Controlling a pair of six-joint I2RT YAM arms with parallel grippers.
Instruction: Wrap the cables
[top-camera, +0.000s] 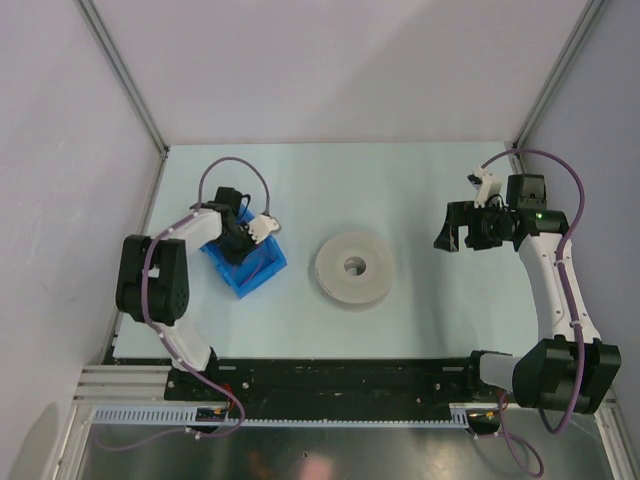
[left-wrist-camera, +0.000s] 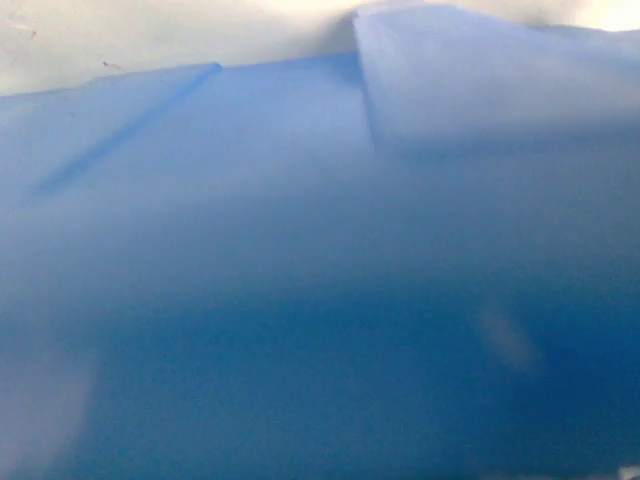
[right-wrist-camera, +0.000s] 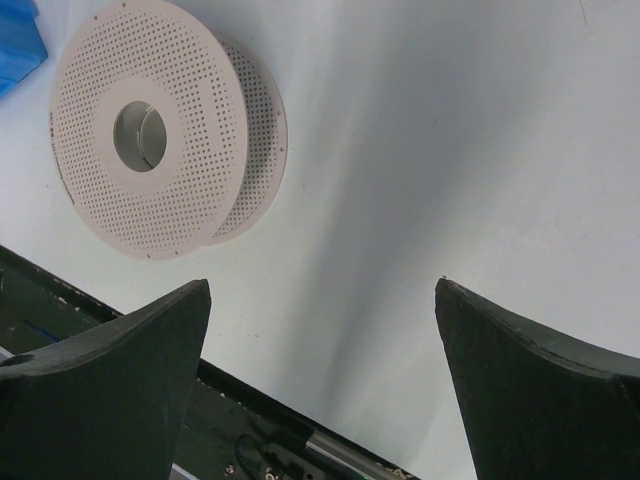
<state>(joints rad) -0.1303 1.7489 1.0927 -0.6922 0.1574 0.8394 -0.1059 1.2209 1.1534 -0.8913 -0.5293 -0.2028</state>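
The grey-white round spool (top-camera: 354, 267) lies flat in the middle of the table; it also shows in the right wrist view (right-wrist-camera: 100, 180), perforated, with a centre hole. The thin reddish-brown cable shows in the top view. My left gripper (top-camera: 241, 238) reaches down into a blue bin (top-camera: 252, 276). Its wrist view is filled by the blurred blue bin wall (left-wrist-camera: 300, 250), and its fingers are hidden. My right gripper (top-camera: 455, 238) hovers to the right of the spool, open and empty, with its jaws wide apart (right-wrist-camera: 322, 285) over bare table.
The black base rail (top-camera: 340, 375) runs along the near edge and shows between my right fingers (right-wrist-camera: 280, 440). Grey walls with metal posts enclose the table on three sides. A corner of the blue bin (right-wrist-camera: 15, 40) shows beyond the spool.
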